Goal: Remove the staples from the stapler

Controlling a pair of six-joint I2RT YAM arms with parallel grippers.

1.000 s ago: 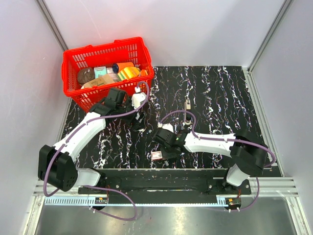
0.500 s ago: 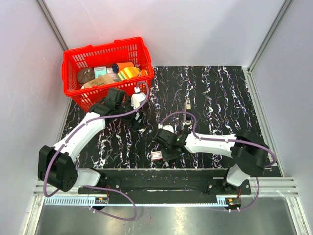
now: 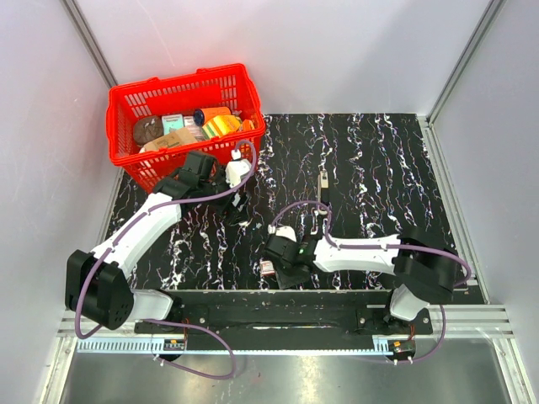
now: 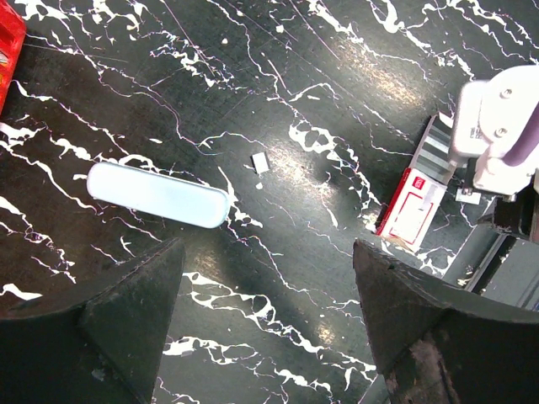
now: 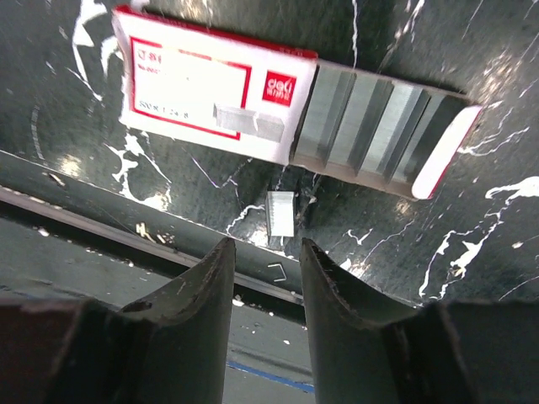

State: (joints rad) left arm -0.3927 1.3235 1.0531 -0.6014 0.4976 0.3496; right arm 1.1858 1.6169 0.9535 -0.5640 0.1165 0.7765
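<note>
The stapler [image 4: 158, 194] lies flat on the black marbled table, pale blue-white top up, just ahead of the left finger [image 4: 126, 311] in the left wrist view. My left gripper [image 4: 268, 252] is open wide and empty above the table; it also shows in the top view [image 3: 237, 206] by the basket, where it hides the stapler. My right gripper [image 5: 266, 246] is open with a narrow gap and empty, low at the table's near edge [image 3: 278, 271]. Just ahead of it lie a short strip of staples [image 5: 280, 213] and a single loose staple [image 5: 275, 271].
A white-and-red staple box [image 5: 210, 88] lies with its tray [image 5: 379, 135] slid out, also seen in the left wrist view [image 4: 413, 202]. A small white bit [image 4: 260, 162] lies near the stapler. A red basket [image 3: 111, 126] stands back left. A small dark slim item [image 3: 322, 179] lies mid-table.
My right gripper has moved a little toward the near edge and left, close over the staple box. The left arm has not moved.
</note>
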